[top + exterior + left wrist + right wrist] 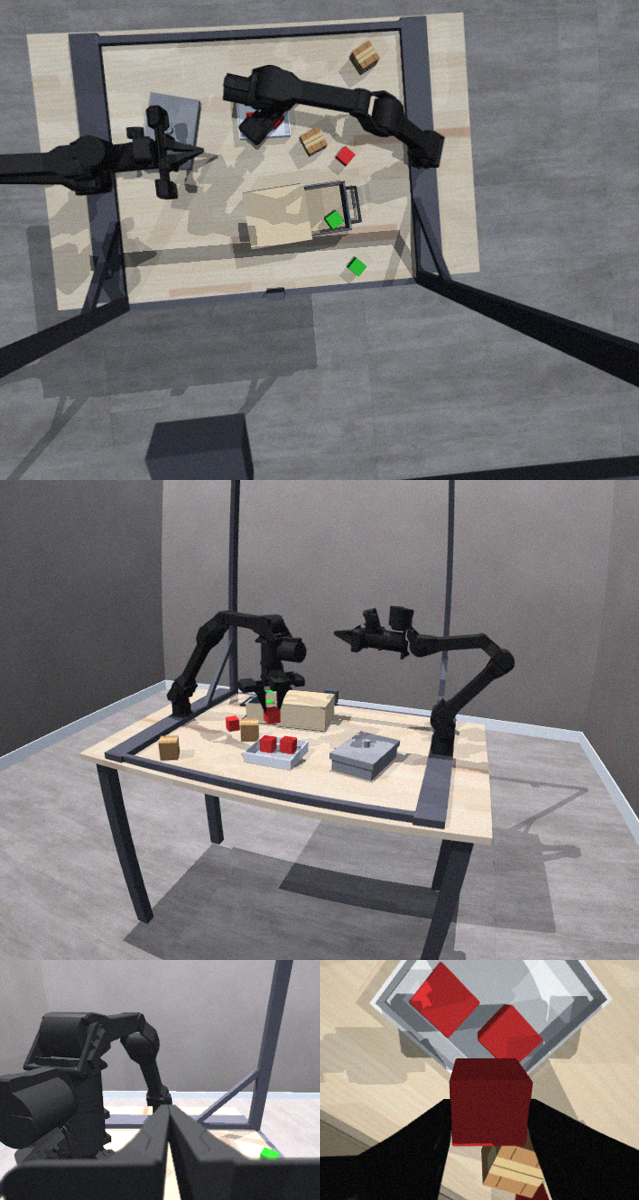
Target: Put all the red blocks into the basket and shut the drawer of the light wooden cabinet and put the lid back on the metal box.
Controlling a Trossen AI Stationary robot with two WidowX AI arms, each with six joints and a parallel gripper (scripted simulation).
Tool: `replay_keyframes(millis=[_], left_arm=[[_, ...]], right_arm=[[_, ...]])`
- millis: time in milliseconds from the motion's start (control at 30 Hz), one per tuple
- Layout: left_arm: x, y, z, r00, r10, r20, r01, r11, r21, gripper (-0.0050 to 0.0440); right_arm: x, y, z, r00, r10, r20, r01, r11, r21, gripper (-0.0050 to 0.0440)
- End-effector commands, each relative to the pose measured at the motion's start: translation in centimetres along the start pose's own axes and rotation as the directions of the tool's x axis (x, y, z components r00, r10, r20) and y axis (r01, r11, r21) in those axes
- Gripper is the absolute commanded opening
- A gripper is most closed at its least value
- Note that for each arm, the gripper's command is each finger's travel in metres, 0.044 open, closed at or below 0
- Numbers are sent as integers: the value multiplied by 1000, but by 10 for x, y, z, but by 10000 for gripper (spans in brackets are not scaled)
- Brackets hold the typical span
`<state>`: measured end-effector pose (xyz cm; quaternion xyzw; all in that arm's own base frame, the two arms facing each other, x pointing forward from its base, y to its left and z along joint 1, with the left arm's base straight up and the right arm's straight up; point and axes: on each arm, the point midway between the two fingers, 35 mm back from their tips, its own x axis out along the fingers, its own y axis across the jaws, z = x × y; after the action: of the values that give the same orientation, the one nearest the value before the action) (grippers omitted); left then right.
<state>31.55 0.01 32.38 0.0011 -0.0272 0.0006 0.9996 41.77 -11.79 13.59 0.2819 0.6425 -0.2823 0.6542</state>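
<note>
My right gripper [272, 710] [488, 1106] is shut on a red block [272, 715] [490, 1104], held in the air near the basket [268, 760] [500, 983]. Two red blocks lie in the basket: one red block [268, 743] and another red block [287, 744]. A loose red block [345, 155] [232, 724] lies on the table. The light wooden cabinet [279, 235] [308, 713] has its drawer [347, 206] open, with a green block [334, 219] inside. The grey metal box [356, 769] has its lid [183, 110] [361, 751] on. My left gripper [201, 151] [337, 632] [167, 1112] is shut and empty, raised high.
A striped wooden block [313, 141] [249, 731] [514, 1171] stands between basket and loose red block. Another wooden block [365, 57] [169, 748] stands near the table corner. A green block [356, 266] [269, 1154] lies beyond the cabinet. The right arm partly covers the basket in the top view.
</note>
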Motion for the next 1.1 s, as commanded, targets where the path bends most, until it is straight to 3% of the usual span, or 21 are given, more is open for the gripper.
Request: replay_keyframes(millis=[0,100,267,567,733,800,1067], left_arm=[[-1,-3,5,1000,-11,15,11,1000,5,-50],[-1,-3,5,1000,-11,15,11,1000,5,-50],[-1,-3,5,1000,-11,15,11,1000,5,-50],[-1,-3,5,1000,-11,15,11,1000,5,-50],[-1,-3,5,1000,-11,15,11,1000,5,-50],[-1,-3,5,1000,-11,15,11,1000,5,-50],[-1,-3,5,1000,-11,15,11,1000,5,-50]], right_arm=[[-12,-20,24,999,5,32,-13,970,244,-50],[-8,-32,33,1000,0,24,-9,928,372,-50],[-6,-35,35,1000,2,20,-10,909,416,-50],[10,-69,55,1000,-9,-20,21,675,738,-50],[11,-68,55,1000,-10,-22,23,681,732,-50],[-10,-54,51,999,19,32,-36,739,673,-50],[-14,-58,56,998,18,61,-55,740,670,-50]])
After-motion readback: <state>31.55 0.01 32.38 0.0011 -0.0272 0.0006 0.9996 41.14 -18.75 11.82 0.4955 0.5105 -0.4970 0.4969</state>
